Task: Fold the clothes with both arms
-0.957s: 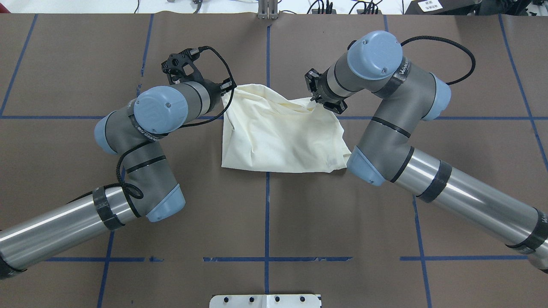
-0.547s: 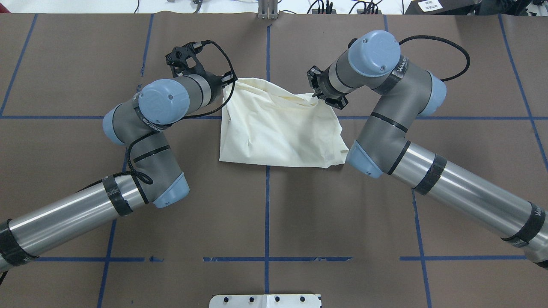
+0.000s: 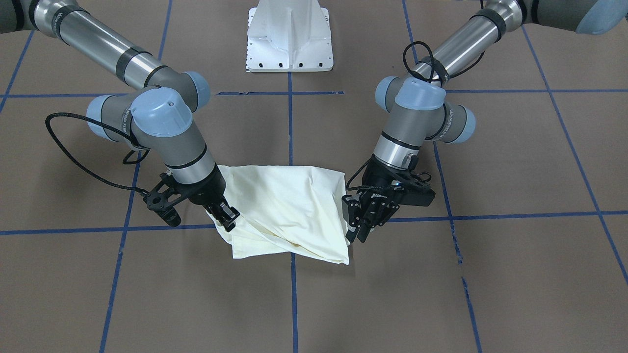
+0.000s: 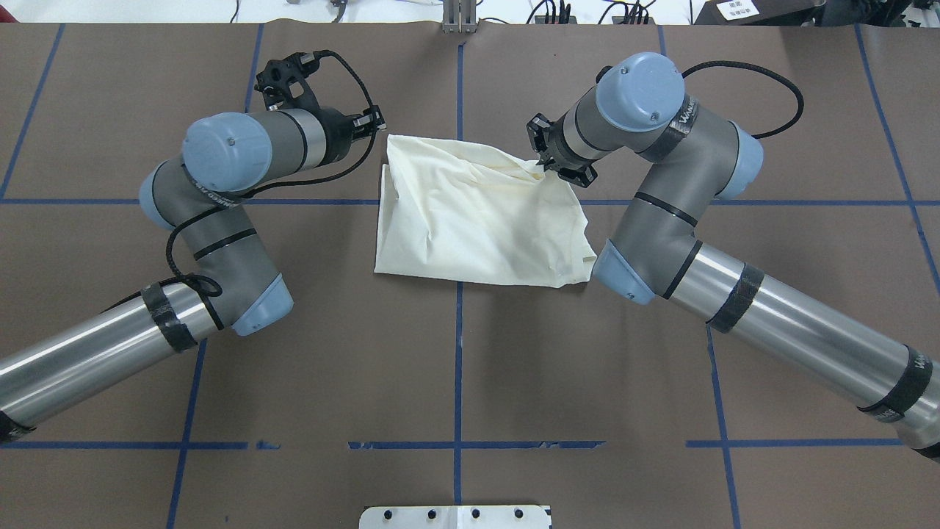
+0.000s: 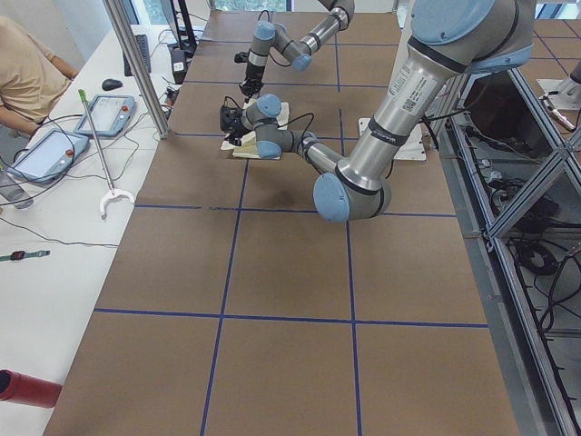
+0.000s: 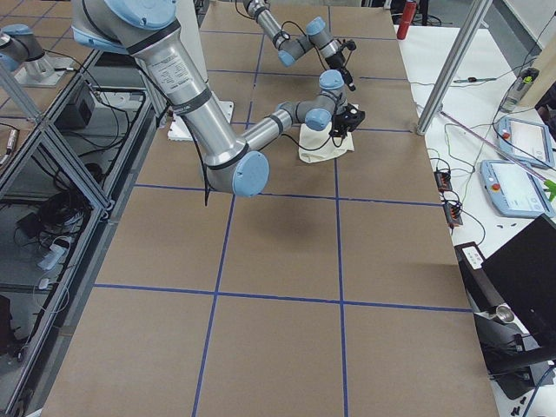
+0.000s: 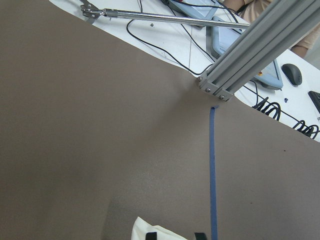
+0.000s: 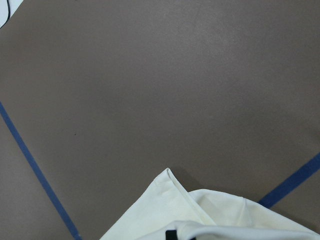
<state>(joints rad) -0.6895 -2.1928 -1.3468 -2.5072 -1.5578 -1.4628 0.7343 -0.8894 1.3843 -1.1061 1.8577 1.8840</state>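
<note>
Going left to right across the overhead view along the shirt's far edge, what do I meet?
the left claw, open beside the cloth → the shirt → the right claw, shut on the shirt's far corner.

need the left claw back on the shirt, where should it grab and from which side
Probably the far left corner of the shirt, coming in low from the robot's left: that layered corner lies flat, pointing at the open left claw, opposite where the right claw pinches.

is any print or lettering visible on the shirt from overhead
No, the shirt shows only plain cream fabric with creases in the overhead view.
</note>
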